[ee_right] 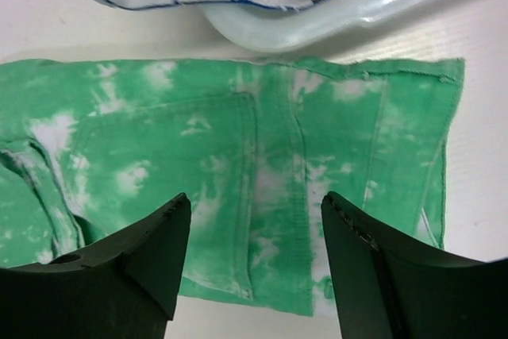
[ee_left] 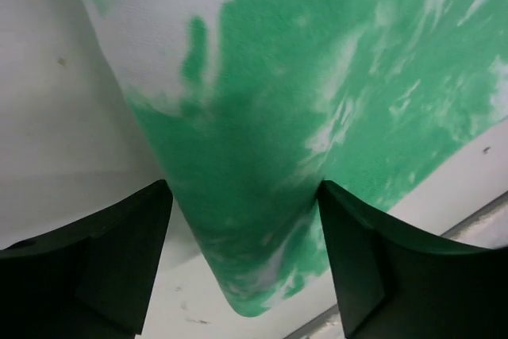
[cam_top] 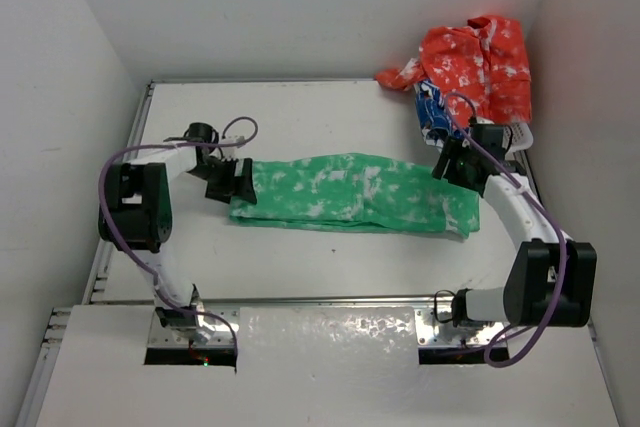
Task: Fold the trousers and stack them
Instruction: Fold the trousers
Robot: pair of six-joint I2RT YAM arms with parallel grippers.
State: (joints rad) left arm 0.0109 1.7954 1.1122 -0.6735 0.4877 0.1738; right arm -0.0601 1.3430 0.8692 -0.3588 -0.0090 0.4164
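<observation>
The trousers (cam_top: 350,192), bright green with white blotches, lie in a long flat band across the middle of the table. My left gripper (cam_top: 232,179) stands open over their left end. In the left wrist view a rounded end of the trousers (ee_left: 262,117) lies between the spread fingers (ee_left: 119,260) of the left gripper (ee_left: 242,188). My right gripper (cam_top: 455,162) is open just above their right end. The right wrist view shows the seamed, pocketed part of the trousers (ee_right: 198,140) below the right gripper (ee_right: 255,196), with nothing gripped.
A red cloth with white print (cam_top: 470,57) is heaped at the back right corner, over a blue-and-white cloth (cam_top: 435,112). A pale tray rim (ee_right: 317,17) lies just beyond the trousers' right end. Walls close in on the table (cam_top: 300,257) on three sides.
</observation>
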